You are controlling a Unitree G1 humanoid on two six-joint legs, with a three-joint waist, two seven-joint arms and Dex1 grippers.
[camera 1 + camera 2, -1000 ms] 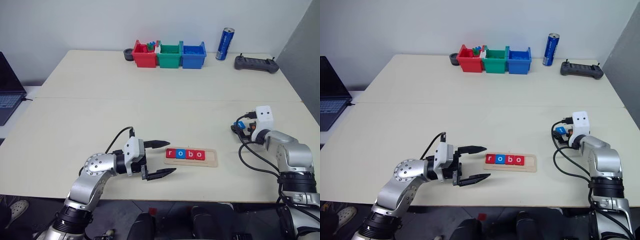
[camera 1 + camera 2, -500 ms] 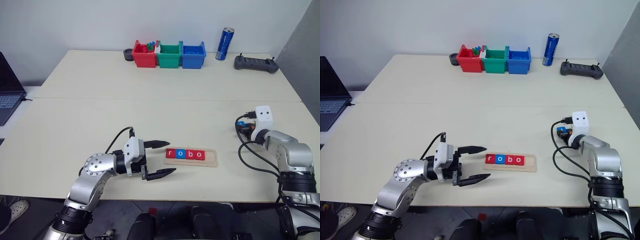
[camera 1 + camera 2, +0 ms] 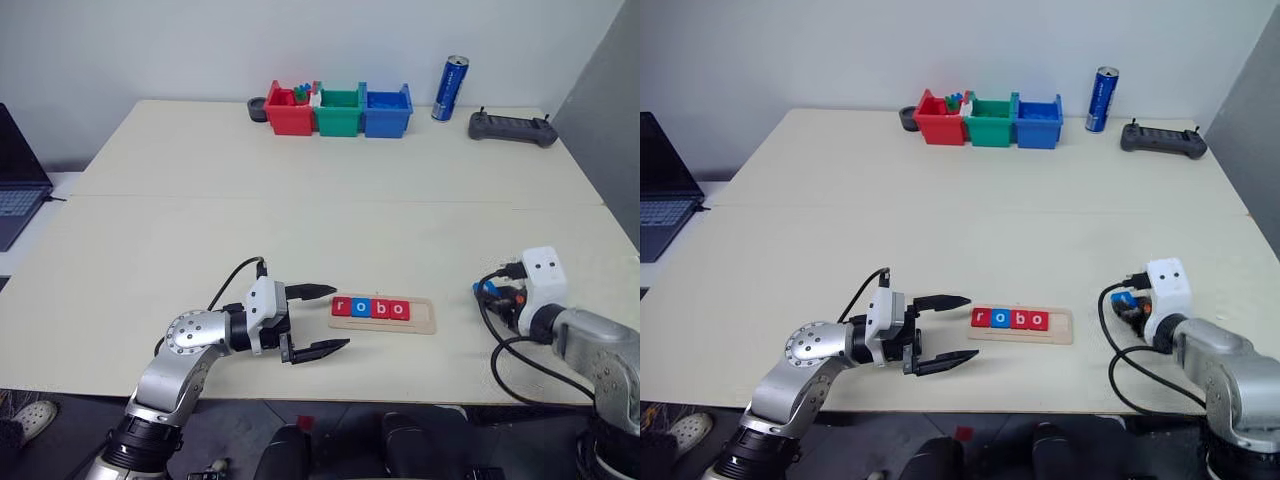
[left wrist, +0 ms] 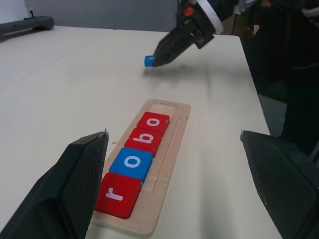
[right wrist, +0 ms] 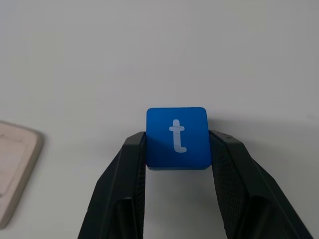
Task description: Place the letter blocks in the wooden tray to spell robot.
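Four tiles seated, "t" in hand
Right gripper [image 5: 177, 149] pinches the light, stiff blue tile [image 5: 177, 137] by opposite edges; left gripper [image 3: 318, 320] spread.

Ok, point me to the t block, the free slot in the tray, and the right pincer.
t block [image 5: 176, 137], right wrist view, top face.
Free slot [image 4: 163, 106], left wrist view, bare tray end.
Right pincer [image 4: 153, 60], left wrist view, fingertips.

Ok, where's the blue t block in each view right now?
Left eye: blue t block in the right gripper, right of the wooden tray.
Right eye: same spot, right of the tray.
Left wrist: beyond the tray's bare end, held in the gripper's tips.
Right wrist: pinched between its fingers; tray end nearby.
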